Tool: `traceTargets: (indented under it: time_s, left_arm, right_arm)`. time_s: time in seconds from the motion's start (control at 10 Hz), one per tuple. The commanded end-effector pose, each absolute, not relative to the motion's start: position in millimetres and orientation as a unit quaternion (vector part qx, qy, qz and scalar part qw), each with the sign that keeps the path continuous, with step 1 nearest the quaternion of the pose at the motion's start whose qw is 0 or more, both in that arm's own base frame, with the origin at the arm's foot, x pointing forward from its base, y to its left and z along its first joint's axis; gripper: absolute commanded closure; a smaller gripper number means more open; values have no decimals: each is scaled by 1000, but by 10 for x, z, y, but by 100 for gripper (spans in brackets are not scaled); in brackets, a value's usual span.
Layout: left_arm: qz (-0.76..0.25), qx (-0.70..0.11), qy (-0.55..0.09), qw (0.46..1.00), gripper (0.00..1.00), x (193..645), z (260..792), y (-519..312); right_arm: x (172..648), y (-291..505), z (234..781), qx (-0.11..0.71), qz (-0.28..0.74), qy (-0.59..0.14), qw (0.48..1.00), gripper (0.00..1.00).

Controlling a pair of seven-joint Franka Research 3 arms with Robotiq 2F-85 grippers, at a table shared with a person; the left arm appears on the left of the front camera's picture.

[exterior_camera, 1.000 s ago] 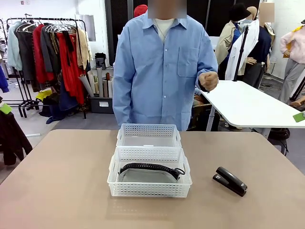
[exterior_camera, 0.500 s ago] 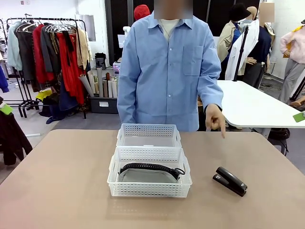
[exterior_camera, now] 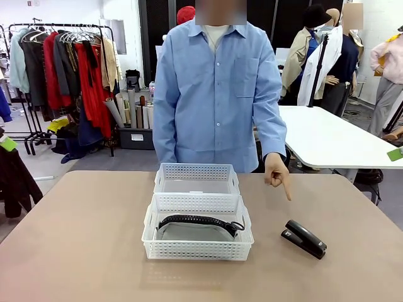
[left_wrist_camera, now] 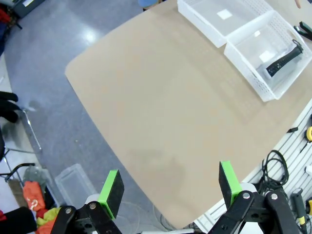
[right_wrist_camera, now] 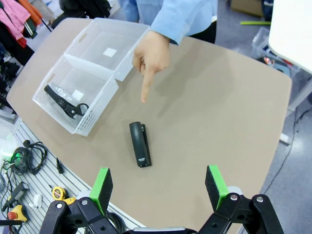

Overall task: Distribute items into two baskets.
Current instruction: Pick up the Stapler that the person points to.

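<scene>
The near basket point(exterior_camera: 198, 250) and the far basket point(exterior_camera: 196, 171) are sitting in the middle of the table point(exterior_camera: 82, 239), one right behind the other, with their walls touching. The pouch point(exterior_camera: 196, 231) is lying flat inside the near basket. The person point(exterior_camera: 217, 94) is standing behind the far basket, at the far side of the table. The stapler point(exterior_camera: 305, 238) is lying on the table to the right of the near basket, apart from it. The person's hand point(exterior_camera: 276, 171) is hanging over the table, behind the stapler and to the right of the far basket, with a finger pointing down toward the stapler.
</scene>
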State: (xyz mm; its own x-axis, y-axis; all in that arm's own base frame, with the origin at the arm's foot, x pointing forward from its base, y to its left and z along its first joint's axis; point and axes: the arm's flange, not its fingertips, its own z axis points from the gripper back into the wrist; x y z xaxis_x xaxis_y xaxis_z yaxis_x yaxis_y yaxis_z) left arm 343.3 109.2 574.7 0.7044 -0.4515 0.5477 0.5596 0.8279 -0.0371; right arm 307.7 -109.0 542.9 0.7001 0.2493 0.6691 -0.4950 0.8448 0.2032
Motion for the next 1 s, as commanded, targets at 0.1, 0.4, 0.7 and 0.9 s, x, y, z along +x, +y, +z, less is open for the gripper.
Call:
traceTargets:
  time_s: [0.1, 0.4, 0.7, 0.9]
  left_arm:
    - [-276, -102, -265, 918, 0, 3434, 5734, 1116]
    - [-276, -102, -265, 918, 0, 3434, 5734, 1116]
    - [-276, -102, -265, 918, 0, 3434, 5734, 1116]
    - [-276, -102, -265, 918, 0, 3434, 5734, 1116]
  right_arm:
    - [3076, -1084, 5436, 192, 207, -330, 901, 0]
    - [3077, -1090, 5429, 187, 206, -328, 903, 0]
    - [3245, -737, 5353, 182, 238, -289, 909, 0]
    - [3319, -481, 5200, 187, 261, -261, 910, 0]
